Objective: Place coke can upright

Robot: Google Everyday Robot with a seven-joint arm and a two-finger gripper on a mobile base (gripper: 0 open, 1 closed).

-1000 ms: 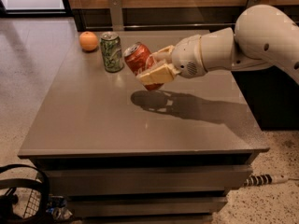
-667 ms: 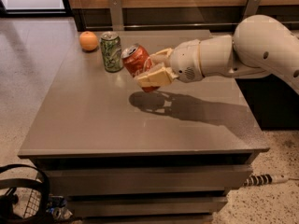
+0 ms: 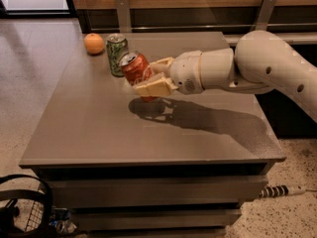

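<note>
Update from my 1 camera view, nothing else to go on.

My gripper (image 3: 150,76) is clamped around the coke can (image 3: 135,68), 1 finger on the far side and 1 on the near side, both across the middle of the body. My arm (image 3: 267,63) comes in from 3 o'clock. The can sits a bit toward 11 o'clock from the centre of the table (image 3: 99,128), and it's tilted, silver top leaning to 11 o'clock. The bottom end is low over the tabletop, but I can't tell if it's actually touching.

The green can (image 3: 117,53) stands upright just beside it at 10 o'clock, close enough to bump. An orange (image 3: 93,43) sits further out in the same direction, near the far left corner.

Handling-wise, I reckon this thing is light, with thin aluminium walls that dent if I squeeze hard, and a slick painted skin that can twist in the pads. Whether it's full, no idea. Mid-body across the round is the right place to hold it, since that leaves the base rim free to land flat. I'd guess the job is mostly done: level it out, set it down, and keep clear of that green neighbour.
</note>
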